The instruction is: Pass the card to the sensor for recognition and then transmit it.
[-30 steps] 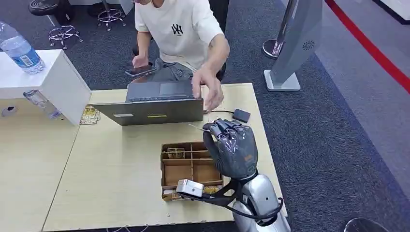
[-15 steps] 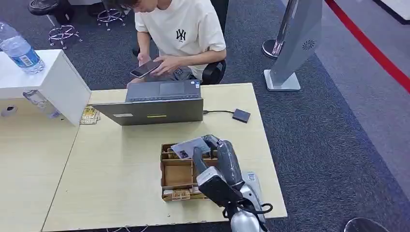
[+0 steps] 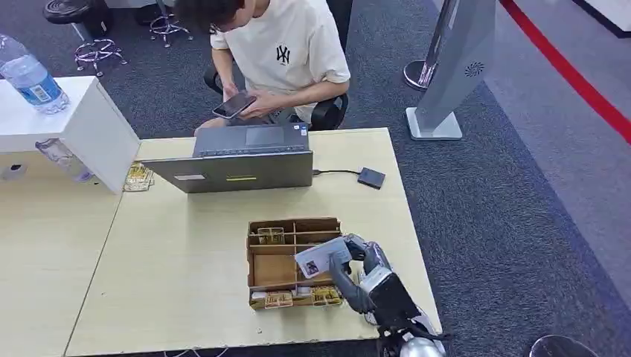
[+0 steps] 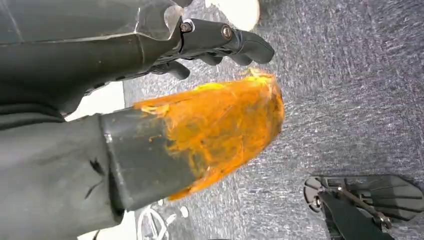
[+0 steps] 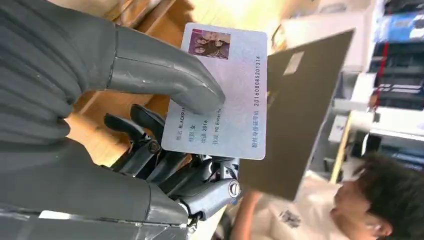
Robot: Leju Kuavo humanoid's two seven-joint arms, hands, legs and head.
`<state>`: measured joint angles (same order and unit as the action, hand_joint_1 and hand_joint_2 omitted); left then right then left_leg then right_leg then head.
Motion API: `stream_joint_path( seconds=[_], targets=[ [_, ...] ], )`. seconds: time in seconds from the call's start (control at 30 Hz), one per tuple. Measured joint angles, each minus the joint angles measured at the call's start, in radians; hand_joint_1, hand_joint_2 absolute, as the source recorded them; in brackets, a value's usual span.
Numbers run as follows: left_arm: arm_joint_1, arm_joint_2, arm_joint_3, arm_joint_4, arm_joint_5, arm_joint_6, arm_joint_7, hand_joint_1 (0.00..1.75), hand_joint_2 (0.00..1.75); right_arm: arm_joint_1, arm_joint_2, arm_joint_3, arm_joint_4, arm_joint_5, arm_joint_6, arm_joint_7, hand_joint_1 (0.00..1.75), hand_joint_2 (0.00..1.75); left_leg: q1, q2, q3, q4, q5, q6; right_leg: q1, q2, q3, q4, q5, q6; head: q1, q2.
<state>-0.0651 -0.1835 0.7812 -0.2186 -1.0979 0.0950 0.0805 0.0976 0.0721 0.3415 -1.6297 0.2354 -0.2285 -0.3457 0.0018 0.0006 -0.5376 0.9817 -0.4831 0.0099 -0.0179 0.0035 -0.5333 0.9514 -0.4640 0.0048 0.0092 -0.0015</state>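
Note:
My right hand point(image 3: 362, 279) hovers low over the near right part of the table, pinching a white ID card point(image 3: 321, 258) between thumb and fingers. The card is tilted, photo side up, above the open brown compartment box point(image 3: 274, 269). The right wrist view shows the thumb point(image 5: 160, 75) pressed on the card point(image 5: 230, 100), with the darker fingers point(image 5: 175, 170) behind it. A small dark square sensor point(image 3: 370, 178) lies farther back on the table, cabled to the grey laptop point(image 3: 238, 169). My left hand point(image 4: 125, 90) hangs over carpet with an orange-covered thumb point(image 4: 220, 130) and holds nothing.
A seated person point(image 3: 279, 52) behind the table point(image 3: 178, 253) looks at a phone. A white box point(image 3: 82, 119) with a water bottle point(image 3: 30, 74) stands at the left, with a small stack of cards point(image 3: 138, 177) beside it. A grey stand point(image 3: 454, 74) rises on the carpet at the right.
My right hand has come down from near the sensor and drawn back toward me with the card. The person's hand pulled back from over the laptop to the phone.

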Motion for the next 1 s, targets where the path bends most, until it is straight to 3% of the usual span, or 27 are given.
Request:
stream_joint_path(
  seconds=[0.43, 0.63, 1.0],
  targets=[
    [0.000, 0.000, 0.035, 0.000, -0.006, 0.000, -0.007, 0.00, 0.00, 0.027, -0.058, -0.286, 0.027, -0.009, 0.081, 0.008, 1.75, 1.75, 0.000, 0.000, 0.000, 0.000, 0.000, 0.000, 0.000, 0.000, 0.000, 0.000, 0.000, 0.000, 0.000, 0.000],
    [0.000, 0.001, 0.042, 0.000, -0.018, -0.001, -0.015, 0.00, 0.00, 0.001, -0.071, -0.372, 0.101, 0.031, 0.103, 0.010, 1.75, 1.75, 0.000, 0.000, 0.000, 0.000, 0.000, 0.000, 0.000, 0.000, 0.000, 0.000, 0.000, 0.000, 0.000, 0.000],
    [0.000, 0.008, 0.049, 0.000, -0.027, -0.008, -0.018, 0.00, 0.00, -0.040, -0.145, -0.461, 0.253, -0.072, 0.407, -0.042, 1.75, 1.75, 0.000, 0.000, 0.000, 0.000, 0.000, 0.001, 0.000, 0.000, 0.000, 0.000, 0.000, 0.000, 0.000, 0.000]
  ],
)
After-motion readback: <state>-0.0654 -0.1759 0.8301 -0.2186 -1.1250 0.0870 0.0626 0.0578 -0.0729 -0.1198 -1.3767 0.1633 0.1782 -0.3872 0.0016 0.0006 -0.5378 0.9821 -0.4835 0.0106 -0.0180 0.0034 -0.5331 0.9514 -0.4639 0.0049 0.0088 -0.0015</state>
